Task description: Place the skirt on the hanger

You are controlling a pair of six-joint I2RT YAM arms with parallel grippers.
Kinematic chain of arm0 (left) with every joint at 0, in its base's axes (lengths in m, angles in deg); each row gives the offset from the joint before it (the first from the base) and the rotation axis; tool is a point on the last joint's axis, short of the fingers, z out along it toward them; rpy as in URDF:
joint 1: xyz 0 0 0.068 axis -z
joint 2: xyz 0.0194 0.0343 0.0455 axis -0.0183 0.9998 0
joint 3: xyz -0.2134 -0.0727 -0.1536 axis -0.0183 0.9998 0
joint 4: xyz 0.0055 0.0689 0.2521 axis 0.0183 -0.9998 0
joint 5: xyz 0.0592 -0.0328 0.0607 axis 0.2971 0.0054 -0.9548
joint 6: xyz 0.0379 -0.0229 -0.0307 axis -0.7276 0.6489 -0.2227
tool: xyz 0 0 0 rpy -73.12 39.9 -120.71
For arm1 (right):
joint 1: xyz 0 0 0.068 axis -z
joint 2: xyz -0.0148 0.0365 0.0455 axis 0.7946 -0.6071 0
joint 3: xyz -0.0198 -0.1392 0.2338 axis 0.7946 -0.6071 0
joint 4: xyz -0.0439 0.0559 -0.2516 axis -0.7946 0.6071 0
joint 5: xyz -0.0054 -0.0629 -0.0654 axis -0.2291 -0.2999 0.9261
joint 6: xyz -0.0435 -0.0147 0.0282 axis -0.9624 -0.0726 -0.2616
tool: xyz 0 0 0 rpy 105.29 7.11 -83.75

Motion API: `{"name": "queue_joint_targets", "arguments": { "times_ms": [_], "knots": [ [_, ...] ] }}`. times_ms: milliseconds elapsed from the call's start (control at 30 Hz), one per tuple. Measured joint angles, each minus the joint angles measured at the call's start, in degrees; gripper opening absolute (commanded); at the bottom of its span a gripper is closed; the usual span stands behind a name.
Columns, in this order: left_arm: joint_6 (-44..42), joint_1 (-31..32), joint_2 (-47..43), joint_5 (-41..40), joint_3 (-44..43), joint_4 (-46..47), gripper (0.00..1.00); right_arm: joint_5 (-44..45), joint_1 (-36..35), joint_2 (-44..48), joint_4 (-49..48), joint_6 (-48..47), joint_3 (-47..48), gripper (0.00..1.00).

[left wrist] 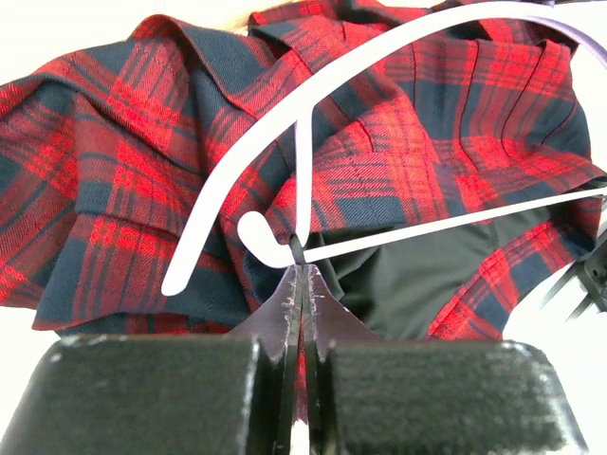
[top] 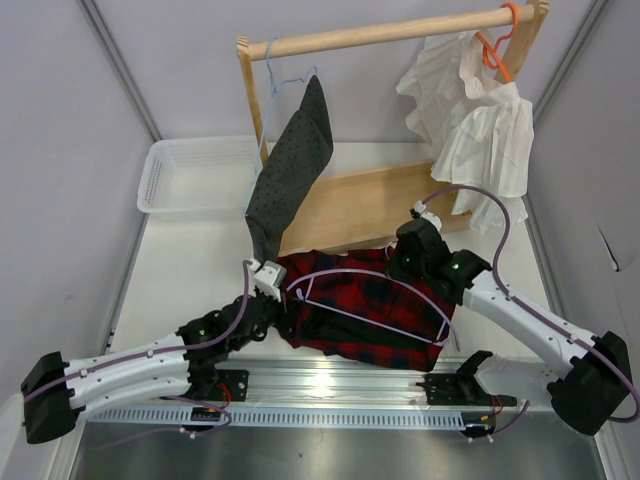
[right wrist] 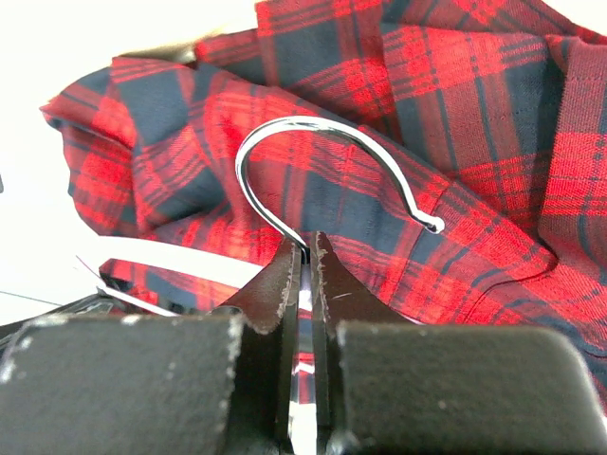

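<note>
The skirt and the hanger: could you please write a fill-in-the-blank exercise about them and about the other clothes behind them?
1. The right gripper is shut on the silver ____ of the hanger.
2. The skirt under the hanger is plaid, dark navy and ____.
3. On the wooden rail, the white garment hangs from a hanger whose colour is ____.

Missing words: hook; red; orange.

The left arm (top: 130, 372) and right arm (top: 530, 318) have white link shells, black joints and bulky black bases, lilac cables looped alongside, and the left gripper (left wrist: 301, 284) and right gripper (right wrist: 308, 254) show matte black, white-scuffed wedge fingers.
</note>
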Motion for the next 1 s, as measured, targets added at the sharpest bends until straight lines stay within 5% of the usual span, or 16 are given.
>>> {"name": "queue_joint_targets", "arguments": {
  "times_ms": [167, 567, 1000],
  "knots": [
    [-0.2, 0.0, 0.7, -0.4, -1.3, -0.1, 0.02, 0.6, 0.0, 1.8, 0.1, 0.0, 0.3, 0.0],
    [-3.0, 0.0, -2.8, -0.3, -8.1, -3.9, 0.27, 3.5, -0.6, 7.1, -0.1, -2.1, 0.8, 0.0],
    [-7.7, 0.0, -4.2, 12.1, -16.1, -5.2, 0.4, 4.2, -0.7, 16.2, -3.5, -10.1, 0.8, 0.0]
  ]
}}
